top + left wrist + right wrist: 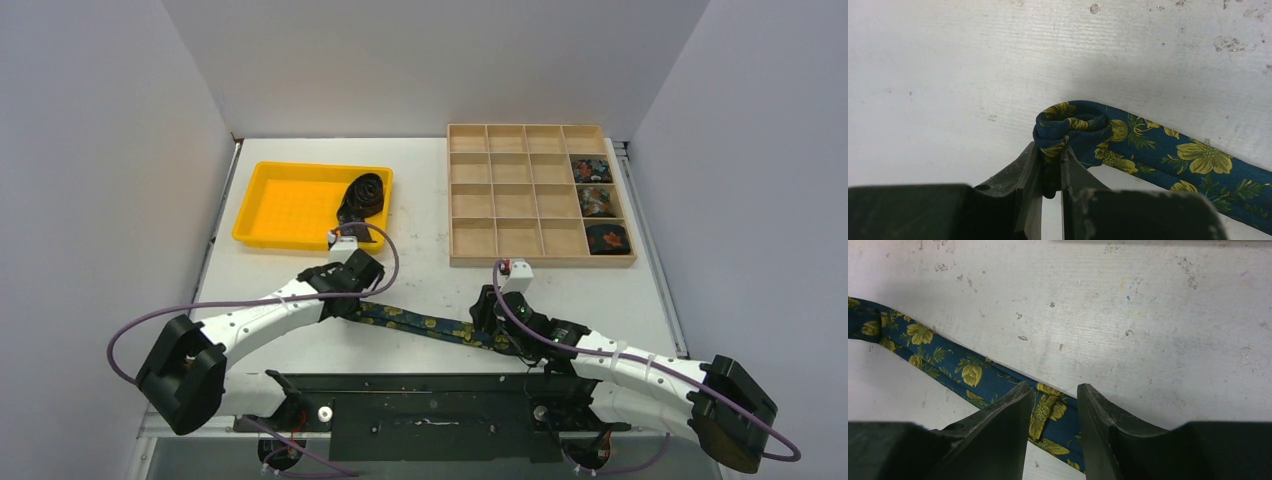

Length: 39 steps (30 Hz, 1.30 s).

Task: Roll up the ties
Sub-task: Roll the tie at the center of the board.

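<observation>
A navy tie with yellow flowers (430, 325) lies flat on the white table between my two grippers. My left gripper (360, 303) is shut on its left end; in the left wrist view the jaws (1050, 155) pinch the fabric, which is curled into a small first turn (1073, 125). My right gripper (488, 325) is open, low over the tie's right part; in the right wrist view (1053, 402) its fingers straddle the strip (968, 375). A plain dark tie (362, 197) lies loosely coiled in the yellow tray (270, 215).
A wooden compartment box (500, 200) stands at the back right, with three rolled ties in its right column (590, 168), (597, 202), (607, 238). The yellow tray is at the back left, just beyond my left gripper.
</observation>
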### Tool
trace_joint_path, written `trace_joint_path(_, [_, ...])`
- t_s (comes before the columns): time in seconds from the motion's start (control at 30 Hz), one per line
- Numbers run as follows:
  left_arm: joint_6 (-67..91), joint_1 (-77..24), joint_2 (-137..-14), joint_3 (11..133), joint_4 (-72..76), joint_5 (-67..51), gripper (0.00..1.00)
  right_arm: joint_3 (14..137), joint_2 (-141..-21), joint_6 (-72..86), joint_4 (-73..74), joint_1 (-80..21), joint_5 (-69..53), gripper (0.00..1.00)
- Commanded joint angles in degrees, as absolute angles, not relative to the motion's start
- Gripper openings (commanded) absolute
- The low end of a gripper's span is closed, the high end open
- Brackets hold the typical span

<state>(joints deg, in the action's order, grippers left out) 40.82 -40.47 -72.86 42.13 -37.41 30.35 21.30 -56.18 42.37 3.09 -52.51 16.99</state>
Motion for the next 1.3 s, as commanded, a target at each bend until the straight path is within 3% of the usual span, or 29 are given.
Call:
trace_joint_path(0.0, [39.5, -43.5, -77.5, 48.5, -44.5, 39.0, 0.00, 19.9, -54.7, 41.4, 0.5, -52.1, 15.5, 0.39])
trace_joint_path(0.37, [41.0, -46.6, -84.1, 51.8, -46.8, 42.3, 0.00, 18.7, -54.8, 43.2, 2.3, -53.9, -4.3, 0.29])
trace_joint_path(0.73, [41.4, -46.5, -82.9, 51.4, -46.9, 43.1, 0.00, 17.8, -61.6, 47.6, 8.0, -51.9, 2.3, 0.26])
trace_joint_path(1.1, [43.5, -45.8, -83.4, 51.4, -48.0, 45.8, 0.00, 23.1, -67.9, 41.3, 7.4, -47.3, 6.5, 0.26])
trace_joint_path(1.27, [44.5, -45.7, -87.2, 55.7, -52.0, 49.7, 0.00, 24.1, -63.5, 39.8, 9.2, -47.4, 7.3, 0.32])
